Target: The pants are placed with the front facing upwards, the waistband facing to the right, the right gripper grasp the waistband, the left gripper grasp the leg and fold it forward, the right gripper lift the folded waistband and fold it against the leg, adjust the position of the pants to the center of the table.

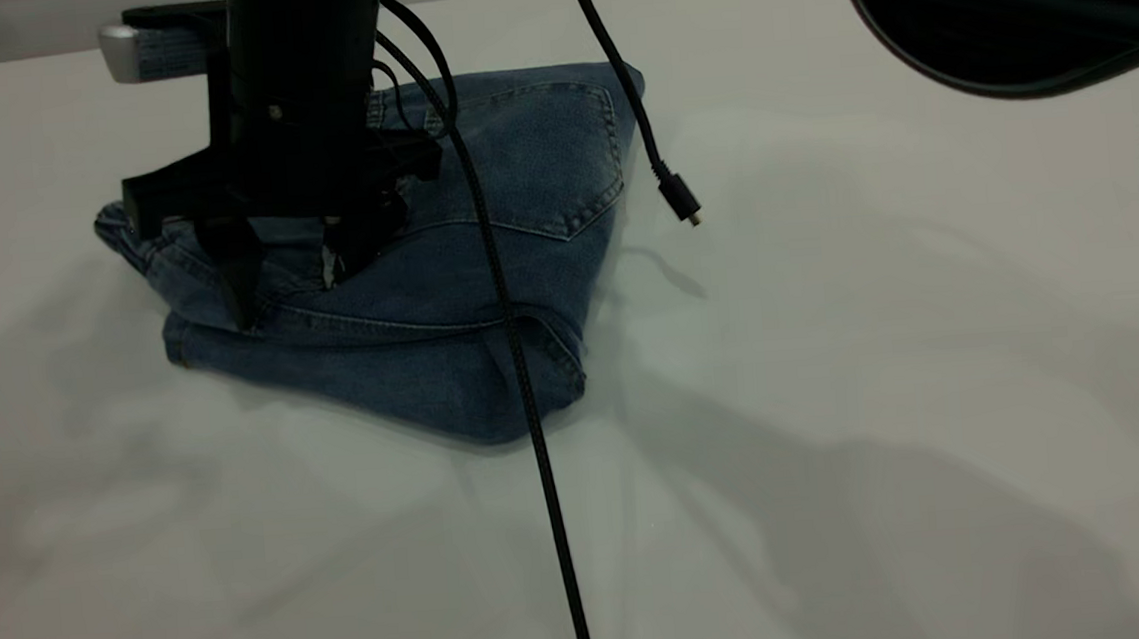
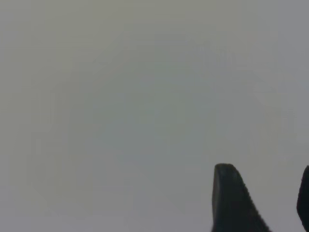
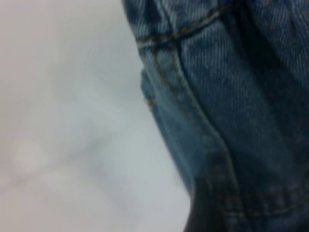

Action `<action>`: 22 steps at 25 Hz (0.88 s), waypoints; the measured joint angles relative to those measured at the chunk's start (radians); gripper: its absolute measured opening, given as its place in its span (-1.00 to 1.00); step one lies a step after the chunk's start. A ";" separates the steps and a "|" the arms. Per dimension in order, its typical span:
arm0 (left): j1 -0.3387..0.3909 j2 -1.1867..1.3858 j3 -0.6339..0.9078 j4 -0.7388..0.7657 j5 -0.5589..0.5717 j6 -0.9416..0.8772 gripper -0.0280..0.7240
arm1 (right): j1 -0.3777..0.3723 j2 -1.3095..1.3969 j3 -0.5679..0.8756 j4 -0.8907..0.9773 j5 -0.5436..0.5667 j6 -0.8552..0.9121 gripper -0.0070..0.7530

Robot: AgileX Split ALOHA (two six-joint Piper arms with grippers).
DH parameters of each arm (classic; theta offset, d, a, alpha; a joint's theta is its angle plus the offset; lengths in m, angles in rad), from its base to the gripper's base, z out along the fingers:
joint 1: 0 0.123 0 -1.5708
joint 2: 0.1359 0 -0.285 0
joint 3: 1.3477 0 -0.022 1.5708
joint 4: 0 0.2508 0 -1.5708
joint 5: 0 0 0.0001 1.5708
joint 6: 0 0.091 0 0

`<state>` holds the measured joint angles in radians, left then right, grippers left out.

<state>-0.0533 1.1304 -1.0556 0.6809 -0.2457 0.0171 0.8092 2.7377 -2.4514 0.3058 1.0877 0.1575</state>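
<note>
Right gripper (image 1: 288,274) planted on the folded pants (image 1: 518,163), jaws gripping denim.

Its two fingertips pinch the denim near the fold's left end. The pants lie as a compact bundle, back pocket up, toward the far left of the table (image 1: 882,338). To centre them, it should probably keep its grip and drag slowly so the layers don't shear apart. The left gripper (image 2: 266,193), fingers spread, is held high up, pointing sideways.

Left pincer (image 2: 268,203) cut off at the frame edge; pants (image 3: 227,116) blurred.
</note>
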 joint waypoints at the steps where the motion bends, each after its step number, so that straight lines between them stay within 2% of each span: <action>1: 0.000 0.000 0.000 0.000 0.000 0.000 -0.09 | -0.001 -0.005 0.001 0.023 0.000 0.000 0.09; 4: 0.000 -0.004 0.000 0.000 0.000 0.000 -0.09 | -0.002 -0.031 0.000 0.081 -0.009 -0.040 0.09; 9: 0.000 -0.018 0.000 0.000 -0.001 0.000 -0.09 | -0.002 -0.048 -0.003 0.066 0.122 -0.123 0.09; 13: 0.000 -0.016 0.000 0.000 0.001 0.000 -0.09 | -0.002 -0.047 -0.042 0.094 0.128 -0.092 0.09; 16: 0.000 -0.017 0.000 0.000 0.001 0.000 -0.09 | -0.002 -0.047 -0.072 0.170 0.051 -0.080 0.09; 22: 0.000 -0.017 0.000 0.000 0.001 0.000 -0.09 | -0.001 -0.020 -0.069 0.275 -0.202 -0.048 0.09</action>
<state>-0.0533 1.1133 -1.0556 0.6809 -0.2446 0.0171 0.8083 2.7175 -2.5203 0.5806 0.8855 0.1091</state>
